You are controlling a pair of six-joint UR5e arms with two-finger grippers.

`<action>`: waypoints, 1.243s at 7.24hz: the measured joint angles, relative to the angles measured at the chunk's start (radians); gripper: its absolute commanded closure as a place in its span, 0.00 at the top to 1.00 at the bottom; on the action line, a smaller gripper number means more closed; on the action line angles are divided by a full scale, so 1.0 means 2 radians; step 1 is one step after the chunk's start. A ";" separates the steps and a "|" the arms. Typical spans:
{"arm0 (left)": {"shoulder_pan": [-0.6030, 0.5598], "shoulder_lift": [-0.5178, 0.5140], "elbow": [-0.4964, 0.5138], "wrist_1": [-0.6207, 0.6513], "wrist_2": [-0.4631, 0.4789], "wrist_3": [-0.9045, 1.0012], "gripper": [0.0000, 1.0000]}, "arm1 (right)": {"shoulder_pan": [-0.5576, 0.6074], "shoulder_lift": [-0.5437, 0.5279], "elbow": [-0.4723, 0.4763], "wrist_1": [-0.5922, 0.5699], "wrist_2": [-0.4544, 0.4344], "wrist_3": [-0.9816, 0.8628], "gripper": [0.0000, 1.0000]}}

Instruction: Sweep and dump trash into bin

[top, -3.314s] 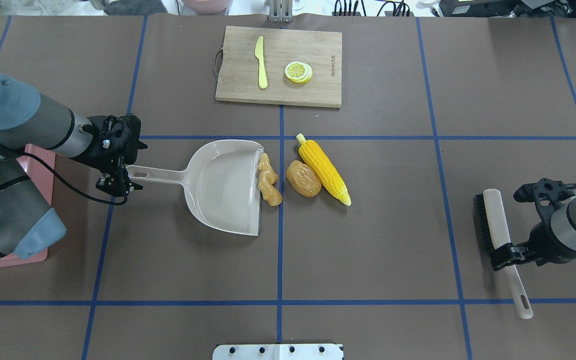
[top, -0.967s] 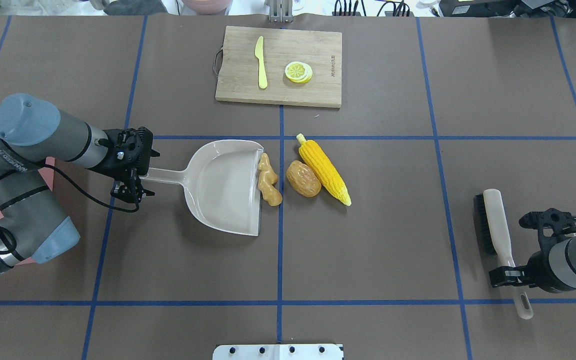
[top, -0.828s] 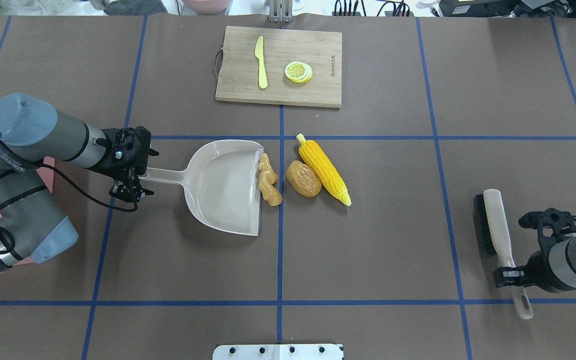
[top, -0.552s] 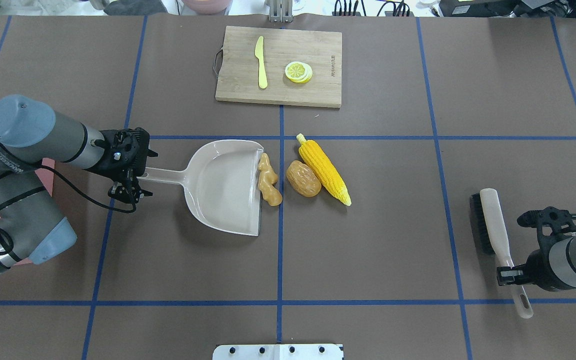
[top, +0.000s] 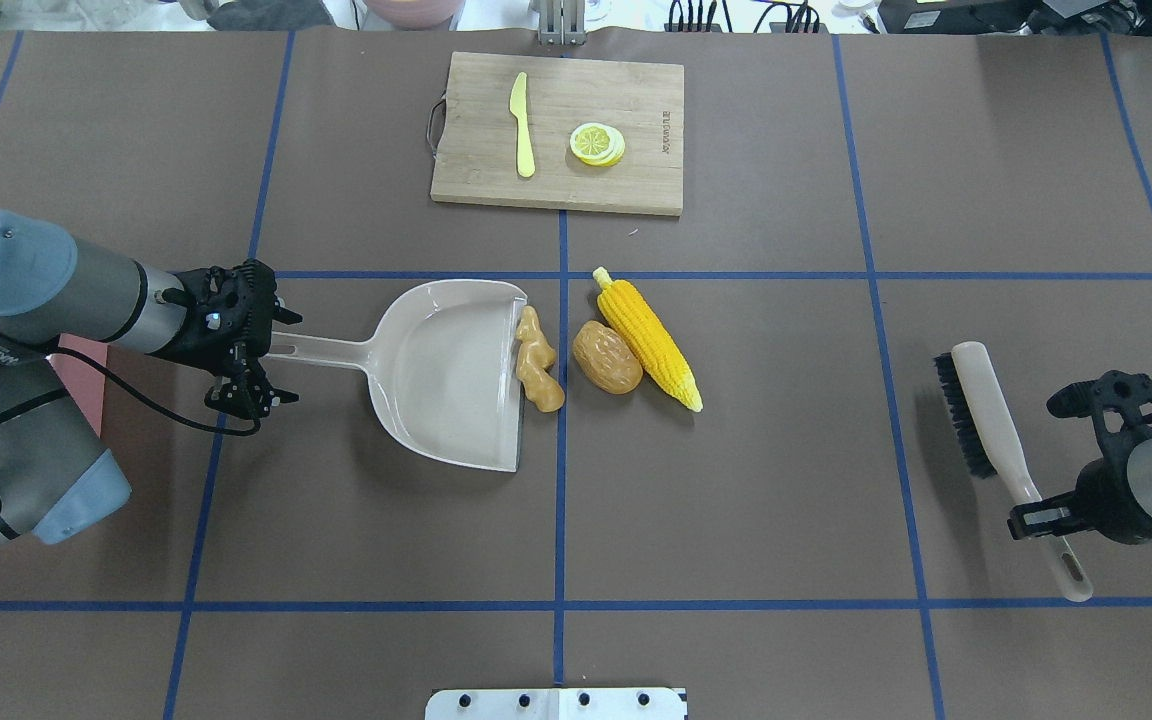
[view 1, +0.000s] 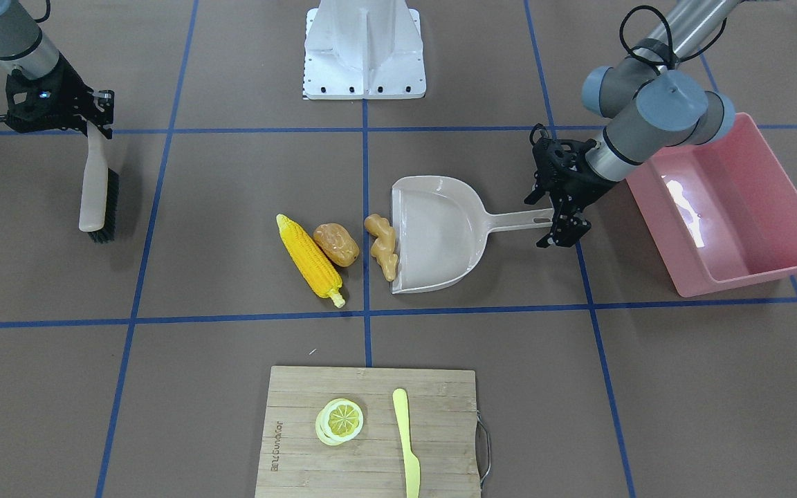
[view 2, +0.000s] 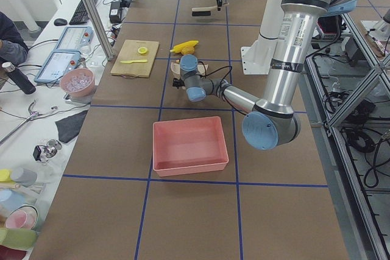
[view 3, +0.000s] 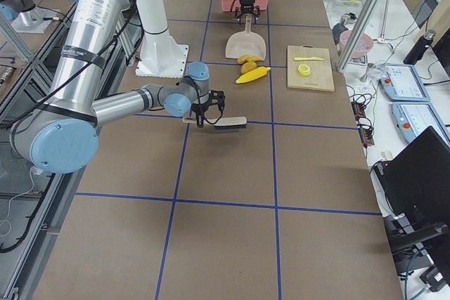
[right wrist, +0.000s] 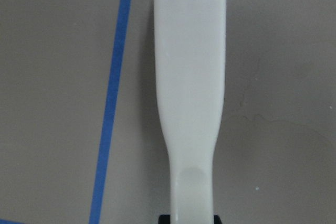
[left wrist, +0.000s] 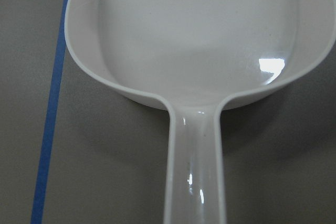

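Observation:
The trash lies mid-table: a yellow corn cob [top: 648, 340], an orange-brown potato [top: 607, 357] and a tan ginger root [top: 538, 360] that touches the lip of the beige dustpan [top: 446, 370]. My left gripper [top: 271, 358] stands open, its jaws on either side of the end of the dustpan's handle. My right gripper [top: 1031, 520] is shut on the handle of a white brush [top: 981, 415] with black bristles, far right. The pink bin [view 1: 758, 277] stands beyond the left arm and is mostly hidden in the overhead view.
A wooden cutting board [top: 636, 170] at the far middle carries a pale yellow knife [top: 522, 125] and lemon slices [top: 597, 143]. The robot's white base [view 1: 364, 48] stands at the near edge. Blue tape lines cross the brown table.
The right gripper has closed on the brush handle and swung the brush, its head now further forward and its handle angled right. The left gripper moved down at the dustpan handle. The trash has not moved.

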 measured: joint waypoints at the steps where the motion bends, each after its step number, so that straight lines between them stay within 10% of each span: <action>1: 0.002 0.003 0.000 -0.003 0.001 -0.004 0.99 | 0.005 0.026 0.003 -0.028 0.001 -0.013 0.00; 5: 0.004 0.006 0.002 -0.006 0.000 -0.005 0.99 | 0.003 0.222 -0.005 -0.263 -0.030 -0.041 0.00; 9: 0.004 0.004 0.000 -0.006 0.000 -0.006 0.99 | -0.008 0.320 -0.078 -0.295 -0.048 -0.018 0.00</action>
